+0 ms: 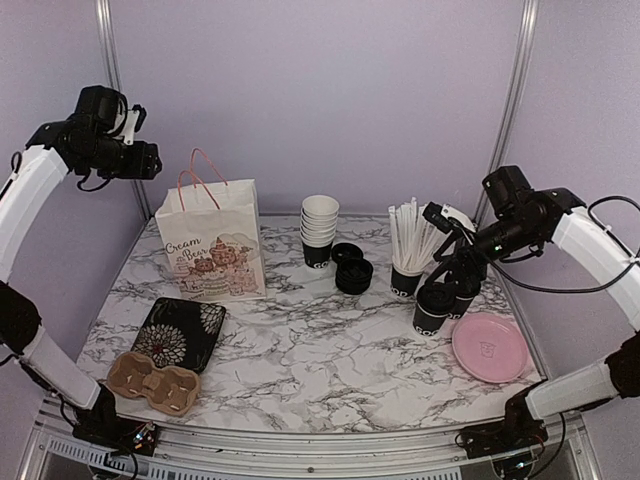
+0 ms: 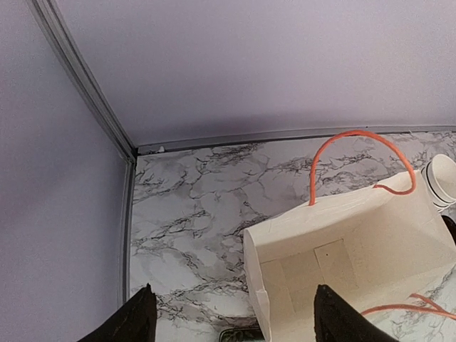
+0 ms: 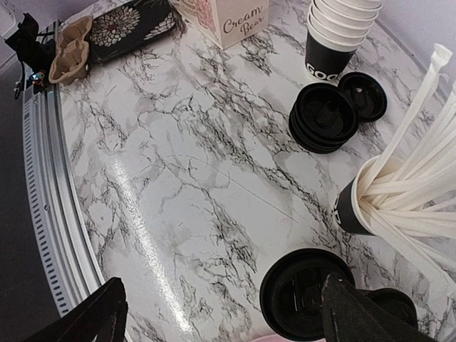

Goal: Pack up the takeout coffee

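Observation:
Two takeout coffees, black cups with black lids, stand side by side at the right of the table, one [image 1: 433, 308] in front and one [image 1: 462, 296] behind. In the right wrist view the nearer lid [image 3: 299, 292] shows below, and the other lid [image 3: 395, 306] is partly hidden by a finger. My right gripper [image 1: 448, 250] [image 3: 221, 306] hovers just above them, open and holding nothing. The white "Cream Bear" paper bag [image 1: 210, 240] [image 2: 356, 249] with orange handles stands open at the back left. My left gripper [image 1: 148, 160] [image 2: 239, 317] hangs high by its left side, open and holding nothing.
A stack of nested cups [image 1: 320, 230] [image 3: 335, 35], loose black lids [image 1: 350, 268] [image 3: 324, 117] and a cup of white straws [image 1: 408, 262] [image 3: 399, 192] line the back. A pink plate [image 1: 490, 347] lies front right. A floral tray [image 1: 180, 332] and cardboard cup carrier [image 1: 153, 382] lie front left.

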### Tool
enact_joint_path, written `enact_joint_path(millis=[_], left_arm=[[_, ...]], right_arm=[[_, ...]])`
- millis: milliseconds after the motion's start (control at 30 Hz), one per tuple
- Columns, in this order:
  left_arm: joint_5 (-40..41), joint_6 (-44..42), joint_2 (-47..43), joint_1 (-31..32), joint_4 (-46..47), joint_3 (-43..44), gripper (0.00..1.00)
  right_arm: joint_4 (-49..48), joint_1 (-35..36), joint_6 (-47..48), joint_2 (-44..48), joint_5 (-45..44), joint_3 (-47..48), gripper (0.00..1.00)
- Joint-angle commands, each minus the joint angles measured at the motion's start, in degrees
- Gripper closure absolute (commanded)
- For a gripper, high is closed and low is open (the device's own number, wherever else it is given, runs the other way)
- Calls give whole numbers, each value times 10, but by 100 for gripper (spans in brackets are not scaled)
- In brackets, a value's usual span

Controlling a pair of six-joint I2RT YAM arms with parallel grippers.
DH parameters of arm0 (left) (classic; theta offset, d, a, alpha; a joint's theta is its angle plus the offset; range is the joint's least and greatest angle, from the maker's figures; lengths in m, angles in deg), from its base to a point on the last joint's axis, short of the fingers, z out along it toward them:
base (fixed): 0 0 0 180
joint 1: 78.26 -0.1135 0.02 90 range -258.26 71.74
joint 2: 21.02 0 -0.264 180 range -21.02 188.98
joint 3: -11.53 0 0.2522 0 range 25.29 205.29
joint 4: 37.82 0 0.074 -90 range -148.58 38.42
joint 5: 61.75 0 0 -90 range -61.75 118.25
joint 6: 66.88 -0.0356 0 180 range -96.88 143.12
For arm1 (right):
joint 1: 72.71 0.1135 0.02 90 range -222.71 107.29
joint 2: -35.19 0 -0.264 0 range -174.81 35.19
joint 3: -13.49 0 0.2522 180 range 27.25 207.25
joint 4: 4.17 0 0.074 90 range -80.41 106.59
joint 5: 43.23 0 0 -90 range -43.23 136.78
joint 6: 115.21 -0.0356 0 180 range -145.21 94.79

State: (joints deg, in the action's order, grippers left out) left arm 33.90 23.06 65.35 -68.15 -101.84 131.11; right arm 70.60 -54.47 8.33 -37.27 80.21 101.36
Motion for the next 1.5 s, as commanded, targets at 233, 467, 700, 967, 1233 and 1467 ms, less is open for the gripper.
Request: enact_joint_path(millis=[233, 467, 700, 967, 1233, 1467], left_arm=[[-147, 17, 107, -43, -16, 23, 35], [-140, 71, 140, -43, -16, 24, 62], [-188, 111, 131, -33, -15, 26, 100], [-250, 173, 68, 8, 17, 54, 100], [-264, 238, -27, 91, 33, 18, 100], [-265, 315, -96, 175, 82, -64, 100]], right_arm=[[-7, 0, 30, -12, 66, 15, 12], [-19, 0, 19, -21, 75, 7, 17], [-18, 1, 8, -22, 71, 16, 19], [-16, 1, -5, -23, 95, 46, 20], [-19, 1, -11, -26, 97, 55, 20], [-26, 1, -15, -37, 89, 58, 20]])
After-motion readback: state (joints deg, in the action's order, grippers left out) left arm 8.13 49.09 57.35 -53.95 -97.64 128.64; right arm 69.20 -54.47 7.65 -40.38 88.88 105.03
